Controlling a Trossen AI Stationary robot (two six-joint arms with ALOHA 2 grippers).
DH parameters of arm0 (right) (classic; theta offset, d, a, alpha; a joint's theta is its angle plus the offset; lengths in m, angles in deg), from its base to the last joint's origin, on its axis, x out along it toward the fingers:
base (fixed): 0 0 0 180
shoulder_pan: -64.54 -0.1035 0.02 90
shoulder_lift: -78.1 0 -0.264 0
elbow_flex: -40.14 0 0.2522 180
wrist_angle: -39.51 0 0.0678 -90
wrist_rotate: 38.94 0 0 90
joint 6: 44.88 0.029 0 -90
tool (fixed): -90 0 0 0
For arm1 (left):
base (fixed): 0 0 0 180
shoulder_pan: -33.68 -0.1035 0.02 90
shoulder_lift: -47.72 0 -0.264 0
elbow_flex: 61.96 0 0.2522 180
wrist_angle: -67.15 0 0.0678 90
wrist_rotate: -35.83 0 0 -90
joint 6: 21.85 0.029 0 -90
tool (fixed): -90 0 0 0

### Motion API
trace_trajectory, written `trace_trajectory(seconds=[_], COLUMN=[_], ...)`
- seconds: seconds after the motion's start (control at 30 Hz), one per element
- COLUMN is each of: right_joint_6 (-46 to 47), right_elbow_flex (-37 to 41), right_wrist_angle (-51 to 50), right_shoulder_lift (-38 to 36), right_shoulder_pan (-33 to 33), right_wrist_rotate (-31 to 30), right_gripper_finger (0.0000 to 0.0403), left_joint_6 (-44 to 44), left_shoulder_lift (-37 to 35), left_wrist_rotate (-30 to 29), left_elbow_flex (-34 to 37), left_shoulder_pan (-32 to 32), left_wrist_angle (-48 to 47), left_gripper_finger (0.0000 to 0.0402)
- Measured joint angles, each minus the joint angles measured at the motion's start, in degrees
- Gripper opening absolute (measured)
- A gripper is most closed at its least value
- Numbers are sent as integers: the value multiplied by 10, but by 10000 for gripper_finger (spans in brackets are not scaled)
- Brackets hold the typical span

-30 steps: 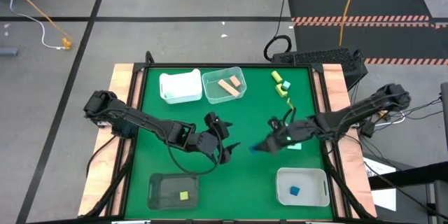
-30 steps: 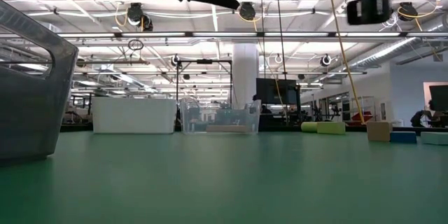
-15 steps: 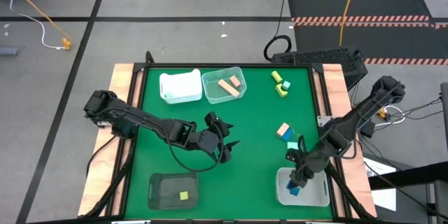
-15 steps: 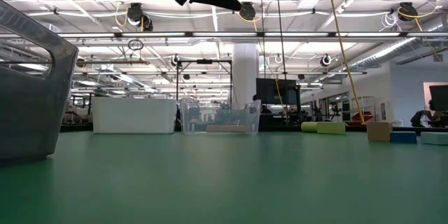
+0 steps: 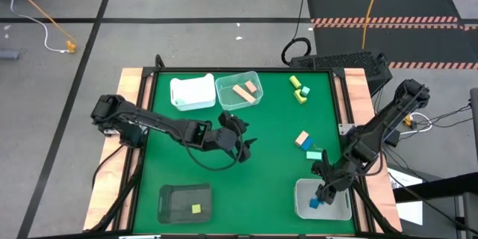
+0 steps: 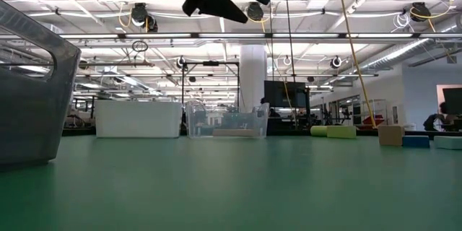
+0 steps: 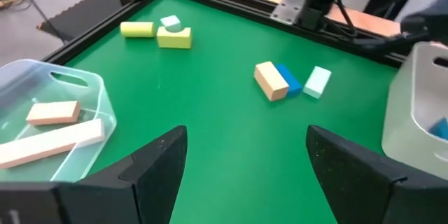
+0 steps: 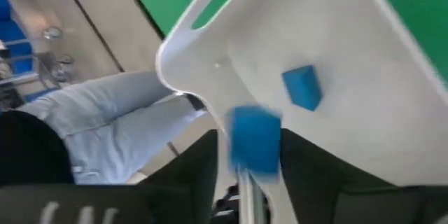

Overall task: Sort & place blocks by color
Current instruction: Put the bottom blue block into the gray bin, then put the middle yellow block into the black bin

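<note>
My right gripper (image 5: 323,193) hangs over the white bin (image 5: 345,210) at the near right, fingers apart. A blurred blue block (image 8: 255,140) shows between them, above a second blue block (image 8: 302,87) on the bin's floor. My left gripper (image 7: 245,140) hovers open and empty above mid-table (image 5: 243,146). A tan block (image 7: 270,81), a blue block (image 7: 288,78) and a mint block (image 7: 317,82) lie together on the mat. Yellow-green blocks (image 5: 299,89) lie at the far right. My right gripper points slanting down into the white bin with the blurred blue block between its parted fingers (image 8: 315,171). I cannot tell whether either finger touches the block.
A clear bin (image 5: 239,90) with tan bars and a white bin (image 5: 192,92) stand at the far edge. A dark bin (image 5: 175,194) at the near left holds a yellow-green block (image 5: 196,208). A person's leg (image 8: 119,126) shows beyond the table's edge.
My right gripper has swung from mid-table toward the near right corner with the blue block, tipping downward, and now stands over the white bin. My left gripper has drifted a little toward the far edge.
</note>
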Motion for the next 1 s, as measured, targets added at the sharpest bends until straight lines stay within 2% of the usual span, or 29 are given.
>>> trace_trajectory(seconds=[0.27, 0.47, 0.6, 0.8, 0.9, 1.0], right_joint_6=[-78, -163, -234, -327, -392, -431], right_elbow_flex=[0, 0, 0, 0, 0, 0], right_wrist_angle=[-9, -9, -11, -43, -42, -42], right_shoulder_lift=[-10, -48, -80, -98, -80, -43], right_shoulder_pan=[11, 80, 158, 318, 413, 504], right_wrist_rotate=[0, -18, -87, -260, -283, -278], right_gripper_finger=[215, 225, 221, 220, 220, 220], left_joint_6=[-7, -24, -25, 11, 37, 62], left_shoulder_lift=[0, 0, 0, 0, 0, 0], left_wrist_rotate=[18, 19, 19, 19, 19, 19], left_elbow_flex=[0, 0, 0, 0, 0, 0], left_shoulder_pan=[-24, -36, -43, -57, -74, -96], left_wrist_angle=[0, 1, 1, 1, 1, 1], left_gripper_finger=[292, 292, 292, 292, 292, 292])
